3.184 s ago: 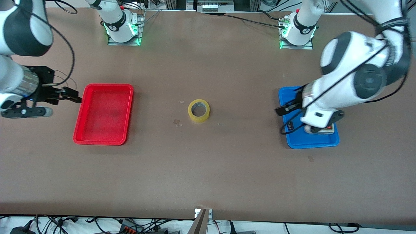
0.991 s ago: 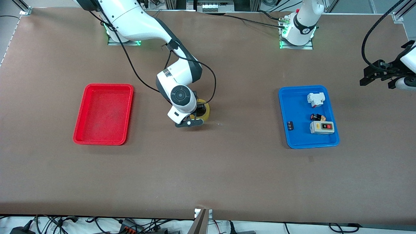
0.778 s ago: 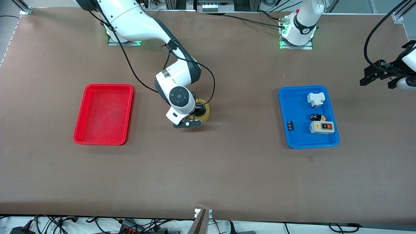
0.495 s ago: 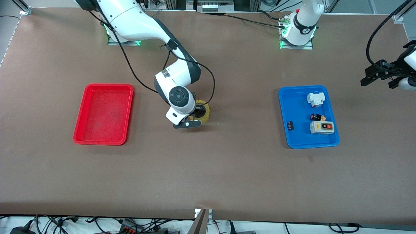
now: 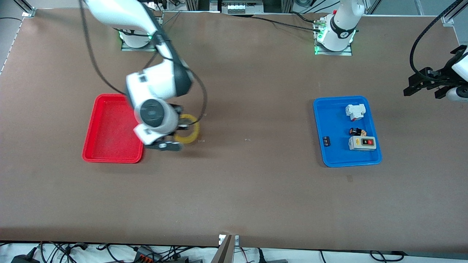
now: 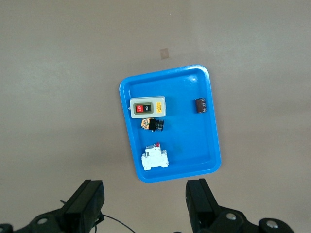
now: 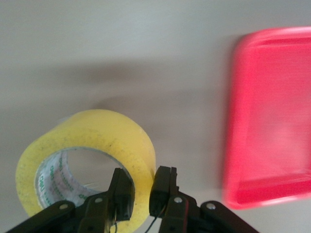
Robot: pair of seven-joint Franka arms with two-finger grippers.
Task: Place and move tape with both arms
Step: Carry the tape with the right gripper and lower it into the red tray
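The tape is a yellowish roll with a grey-white core. My right gripper is shut on its wall and holds it above the table, beside the red tray. In the right wrist view one finger sits inside the hole and one outside the tape, with my right gripper pinching the wall and the red tray off to one side. My left gripper is open and empty, up over the table's edge at the left arm's end; it also shows in the left wrist view.
A blue tray toward the left arm's end holds a white breaker, a grey switch box, a small black button and a small dark block. The left wrist view shows the blue tray below.
My right gripper has lifted the tape from the table's middle and carried it toward the red tray. The left arm has risen and moved aside.
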